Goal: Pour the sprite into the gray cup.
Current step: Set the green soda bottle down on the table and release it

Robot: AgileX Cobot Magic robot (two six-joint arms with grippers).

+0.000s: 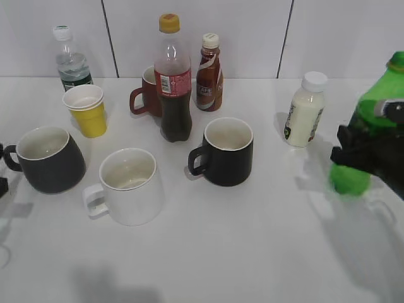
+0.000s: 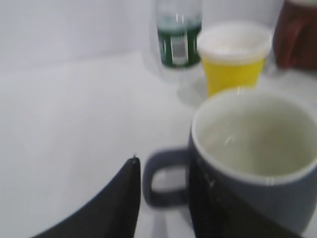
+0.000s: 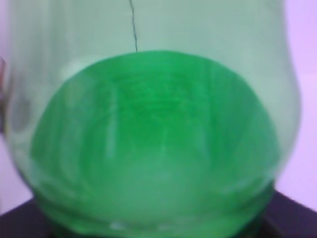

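So my right gripper point(image 1: 366, 151) is clamped around the tall translucent green plastic sprite bottle point(image 1: 372, 120) at the far right edge of the frame, bottle resting on the white table point(image 1: 252, 252). In my right wrist view it's basically wall-to-wall green. The squat dark gray mug with the white inside point(image 1: 45, 159) sits at the left edge, middle height. My left gripper point(image 2: 163, 198) is right at its loop handle, fingers either side of it; can't tell if it's actually gripping.

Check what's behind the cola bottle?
A dark red mug stands behind the cola bottle, its handle and left side showing. The bottle covers the rest of it, so only a sliver of its inside can be seen.
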